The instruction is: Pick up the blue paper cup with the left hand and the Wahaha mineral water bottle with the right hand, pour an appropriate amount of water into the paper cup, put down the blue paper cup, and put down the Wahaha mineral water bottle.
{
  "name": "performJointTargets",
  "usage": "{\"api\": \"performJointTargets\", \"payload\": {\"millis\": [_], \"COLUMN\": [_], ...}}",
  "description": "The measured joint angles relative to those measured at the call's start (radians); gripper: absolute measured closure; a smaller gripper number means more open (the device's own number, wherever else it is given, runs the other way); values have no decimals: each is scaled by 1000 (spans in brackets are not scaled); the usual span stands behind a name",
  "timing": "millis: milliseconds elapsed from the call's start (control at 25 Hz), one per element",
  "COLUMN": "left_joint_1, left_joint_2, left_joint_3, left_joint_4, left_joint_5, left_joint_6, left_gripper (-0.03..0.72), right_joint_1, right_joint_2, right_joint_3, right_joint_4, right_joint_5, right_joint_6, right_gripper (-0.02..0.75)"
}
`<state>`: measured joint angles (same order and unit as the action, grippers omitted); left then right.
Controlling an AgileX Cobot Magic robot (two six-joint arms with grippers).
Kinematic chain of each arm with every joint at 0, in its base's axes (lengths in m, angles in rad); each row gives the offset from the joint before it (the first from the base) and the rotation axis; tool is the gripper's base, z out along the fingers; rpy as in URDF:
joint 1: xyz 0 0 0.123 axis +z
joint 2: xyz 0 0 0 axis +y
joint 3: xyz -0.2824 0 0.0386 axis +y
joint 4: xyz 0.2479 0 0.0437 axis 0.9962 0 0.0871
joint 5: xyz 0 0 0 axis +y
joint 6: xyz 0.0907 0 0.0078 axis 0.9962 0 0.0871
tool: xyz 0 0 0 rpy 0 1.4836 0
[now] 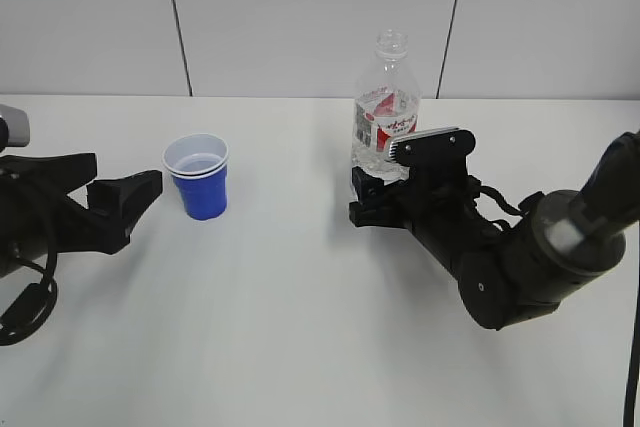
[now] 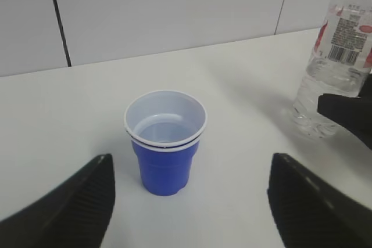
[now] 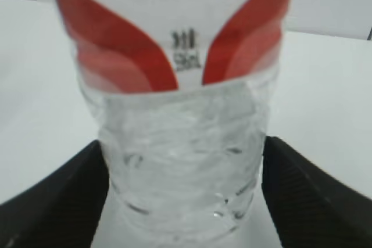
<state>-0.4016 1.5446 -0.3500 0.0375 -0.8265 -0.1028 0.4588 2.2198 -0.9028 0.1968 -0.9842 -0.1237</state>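
The blue paper cup [image 1: 203, 192] stands upright on the white table, left of centre, with clear water [image 2: 165, 130] in its white inside. My left gripper [image 1: 128, 173] is open and empty, just left of the cup; in the left wrist view the cup [image 2: 165, 166] stands ahead of the wide-apart fingers [image 2: 87, 196]. The Wahaha mineral water bottle [image 1: 385, 107] stands upright and uncapped at centre. My right gripper [image 1: 395, 172] has its fingers against both sides of the bottle's ribbed lower body [image 3: 180, 161]. The bottle also shows at the right edge of the left wrist view [image 2: 334, 68].
The white table [image 1: 300, 327] stretches bare in front of the cup and bottle. A pale panelled wall [image 1: 300, 17] runs behind the table's far edge. The right arm's bulky black body [image 1: 520, 257] lies low over the table at the right.
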Motion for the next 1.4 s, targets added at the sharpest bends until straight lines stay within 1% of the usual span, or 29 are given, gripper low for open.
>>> {"api": "performJointTargets", "payload": {"millis": [200, 280, 400, 480, 600, 720, 880, 1040, 1160, 1240, 1400], "left_joint_1": [0, 0, 0, 0, 0, 0, 0, 0, 0, 0, -2], "left_joint_2": [0, 0, -23, -60, -142, -239, -361, -450, -511, -562, -675], "left_joint_3": [0, 0, 0, 0, -35, -106, -223, -299, -320, -323, -323], "left_joint_4": [0, 0, 2, 16, 49, 63, 40, 18, -15, -49, -97], "left_joint_5": [20, 46, 106, 168, 355, 652, 1029, 1359, 1555, 1672, 1861], "left_joint_6": [0, 0, -5, -39, -97, -116, -121, -122, -122, -98, -43], "left_gripper": [69, 70, 71, 72, 78, 85, 97, 101, 101, 102, 103], "right_joint_1": [0, 0, 0, 0, 0, 0, 0, 0, 0, 0, 0], "right_joint_2": [-5, -28, -104, -185, -322, -478, -669, -840, -945, -1007, -1138], "right_joint_3": [75, 122, 191, 224, 240, 242, 247, 249, 249, 249, 249], "right_joint_4": [-11, -19, -27, -28, -28, -22, 36, 48, 24, -5, -115], "right_joint_5": [-70, -75, -34, 30, 200, 425, 725, 1026, 1235, 1366, 1583], "right_joint_6": [23, 32, 34, 34, -10, -74, -160, -187, -191, -188, -79], "right_gripper": [129, 129, 130, 130, 137, 142, 145, 148, 148, 148, 148]}}
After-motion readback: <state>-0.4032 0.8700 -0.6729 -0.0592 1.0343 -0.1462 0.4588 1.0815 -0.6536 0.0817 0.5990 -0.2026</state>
